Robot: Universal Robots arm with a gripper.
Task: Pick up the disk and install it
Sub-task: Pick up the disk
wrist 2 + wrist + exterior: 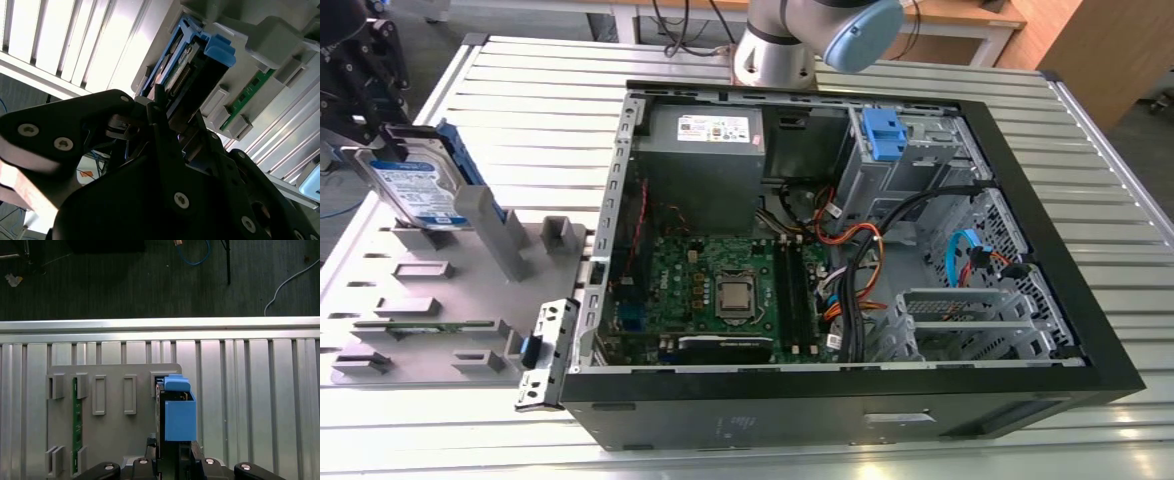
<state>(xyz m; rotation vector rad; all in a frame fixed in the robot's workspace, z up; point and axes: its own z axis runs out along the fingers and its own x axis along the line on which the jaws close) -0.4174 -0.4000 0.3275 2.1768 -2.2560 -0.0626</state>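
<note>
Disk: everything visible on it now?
The disk is a flat silver drive with a white-and-blue label and a blue plastic carrier frame round its edges. It stands on edge, leaning slightly, slotted in the grey fixture plate at the exterior view's left, outside the open computer case. The gripper sits at its upper end; a grip can't be confirmed.

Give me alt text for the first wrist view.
The disk in its blue frame stands on edge in a grey holder plate, with the robot's black hand at one end. The plate lies on a ribbed metal table.
</note>
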